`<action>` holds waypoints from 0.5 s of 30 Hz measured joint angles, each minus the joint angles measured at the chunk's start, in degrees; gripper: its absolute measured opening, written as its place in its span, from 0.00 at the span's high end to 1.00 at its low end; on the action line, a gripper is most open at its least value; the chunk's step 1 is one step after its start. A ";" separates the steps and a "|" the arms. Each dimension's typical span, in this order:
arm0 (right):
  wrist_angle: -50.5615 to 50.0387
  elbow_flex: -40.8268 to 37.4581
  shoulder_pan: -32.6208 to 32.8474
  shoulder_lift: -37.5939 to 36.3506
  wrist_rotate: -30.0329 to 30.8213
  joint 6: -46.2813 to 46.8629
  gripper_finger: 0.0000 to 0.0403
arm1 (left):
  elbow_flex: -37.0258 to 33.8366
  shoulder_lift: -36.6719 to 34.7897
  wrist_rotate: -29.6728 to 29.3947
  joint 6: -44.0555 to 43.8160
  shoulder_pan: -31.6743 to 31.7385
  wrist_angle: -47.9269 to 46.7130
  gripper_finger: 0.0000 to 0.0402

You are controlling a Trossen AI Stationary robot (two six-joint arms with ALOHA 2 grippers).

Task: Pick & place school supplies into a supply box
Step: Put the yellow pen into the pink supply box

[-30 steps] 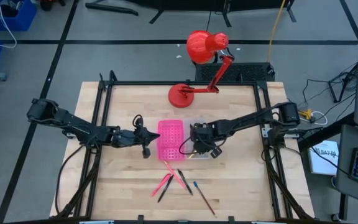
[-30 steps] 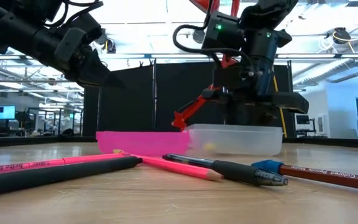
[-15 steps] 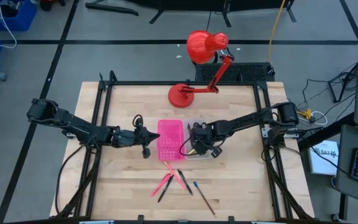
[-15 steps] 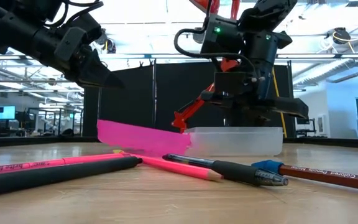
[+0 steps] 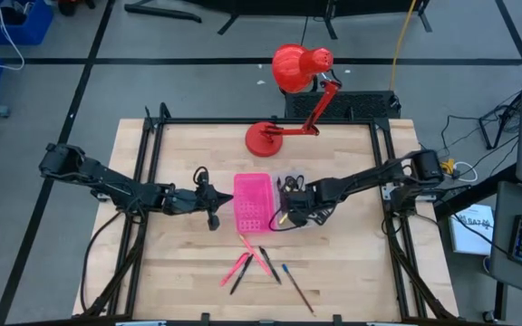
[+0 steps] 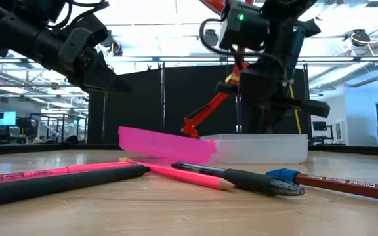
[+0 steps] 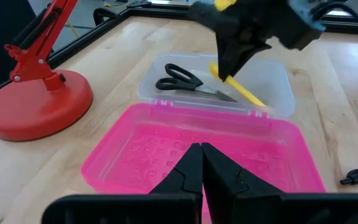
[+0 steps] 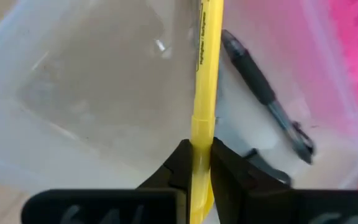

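Yellow pen [image 8: 202, 93] sits pinched in my right gripper [image 8: 196, 163] fingers above the clear supply box [image 7: 278, 78] mid-tabletop; I'd lower it flat beside the scissors [image 7: 182, 79] before releasing. Left gripper [image 7: 199, 168] hovers closed, empty.

In the right wrist view we see the yellow pen [image 8: 202, 93] cut off at the frame's top and hidden at the bottom centre between the right gripper [image 8: 196, 165] fingers. The scissors [image 8: 267, 102] there are blurred, and the clear tray [image 8: 86, 106] runs off the left edge. In the low view, the pink half [image 6: 166, 144] hides the tray's left end, centre frame. From above, the pens [image 5: 261, 267] at lower centre are small, but we can tell them apart by colour.
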 joint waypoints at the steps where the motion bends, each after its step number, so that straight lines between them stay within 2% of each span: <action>1: 0.15 0.00 0.18 -0.41 0.10 -0.12 0.93 | 0.00 0.00 0.00 -0.02 -0.01 0.00 0.98; 5: 0.23 0.02 1.11 -2.39 0.72 -6.28 0.93 | 0.00 0.00 -0.05 -0.28 -0.01 0.01 0.98; 10: 1.45 0.08 1.93 -5.32 5.65 -21.10 0.94 | 0.00 0.00 -0.12 -0.41 -0.01 0.12 0.98; 15: 1.77 0.15 0.71 -6.91 6.00 -41.09 0.94 | 0.01 0.00 -0.13 -0.42 -0.01 0.11 0.98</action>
